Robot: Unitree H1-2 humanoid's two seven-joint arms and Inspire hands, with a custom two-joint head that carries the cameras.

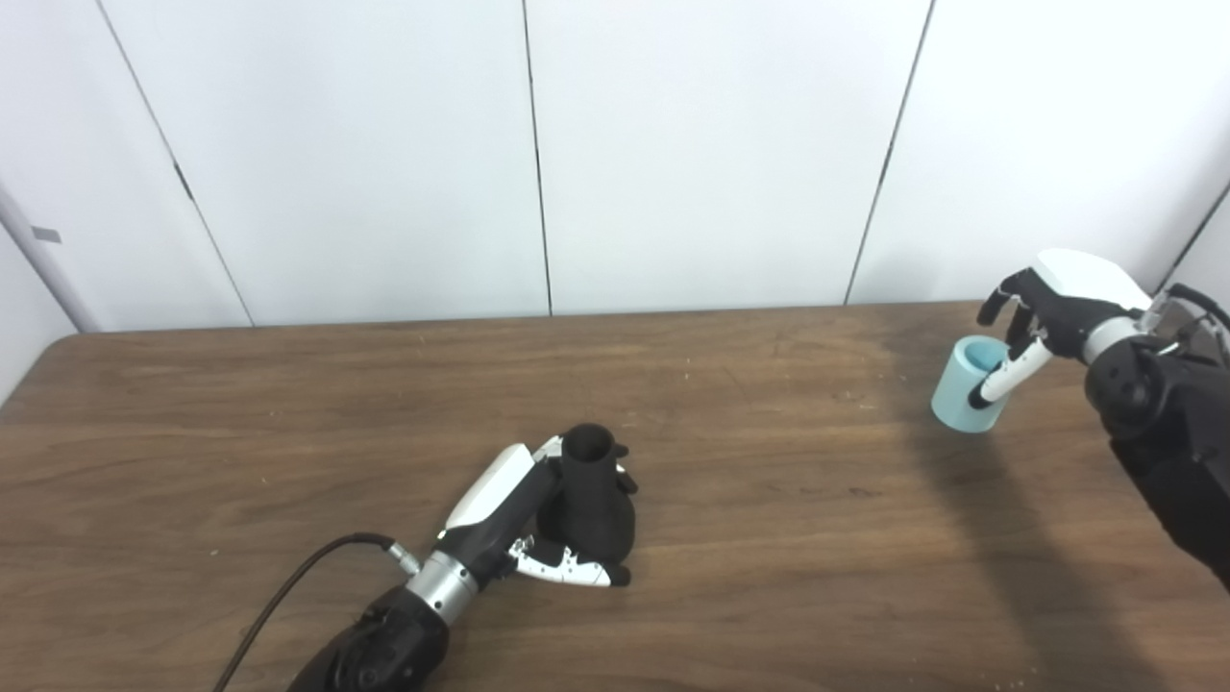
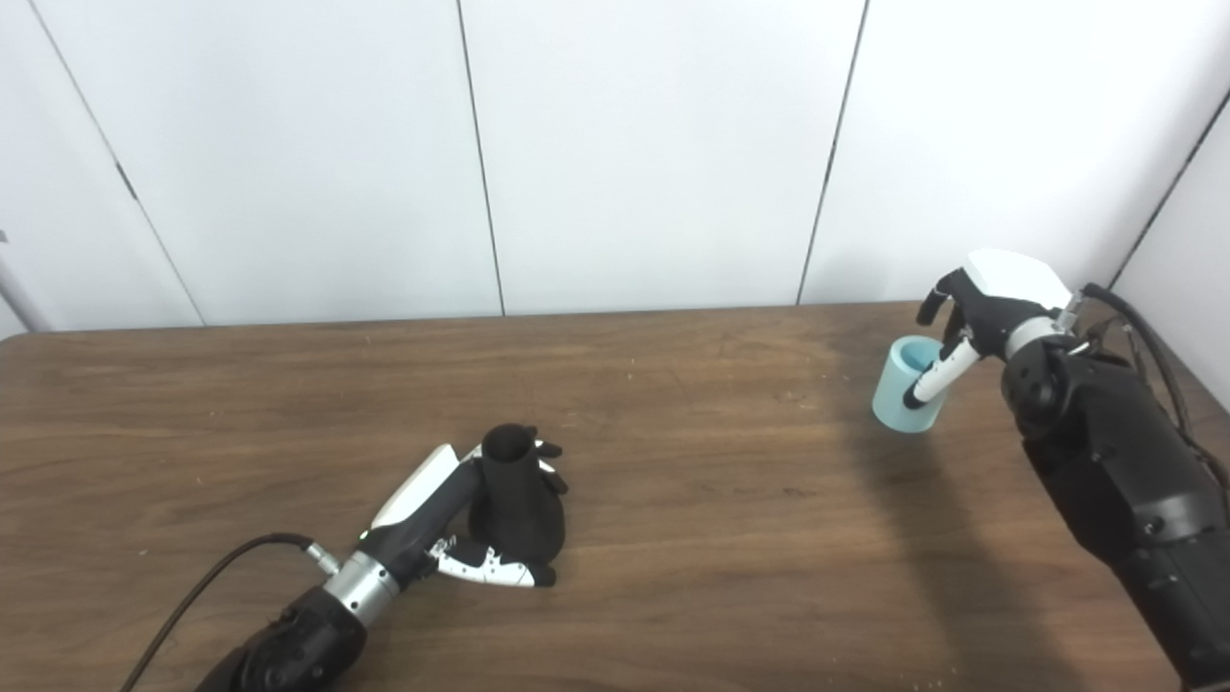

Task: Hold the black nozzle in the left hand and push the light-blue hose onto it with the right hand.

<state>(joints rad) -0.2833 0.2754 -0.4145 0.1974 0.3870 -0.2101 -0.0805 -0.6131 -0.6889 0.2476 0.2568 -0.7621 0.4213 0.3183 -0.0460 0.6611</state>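
The left hand (image 1: 524, 524) was wrapped around the black nozzle (image 1: 591, 500), which stood upright on the wooden bench (image 1: 769, 500) near its front. Well apart, at the bench's right end, the right hand (image 1: 1047, 308) was closing on the light-blue hose (image 1: 966, 389).

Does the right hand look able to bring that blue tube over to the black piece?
Probably yes: the right hand is closing on the light-blue hose, and bare table lies between it and the black nozzle.

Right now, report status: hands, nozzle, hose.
Left hand shut on nozzle, upright on table. Right hand closing on hose, far right. Parts well apart. Path between clear.
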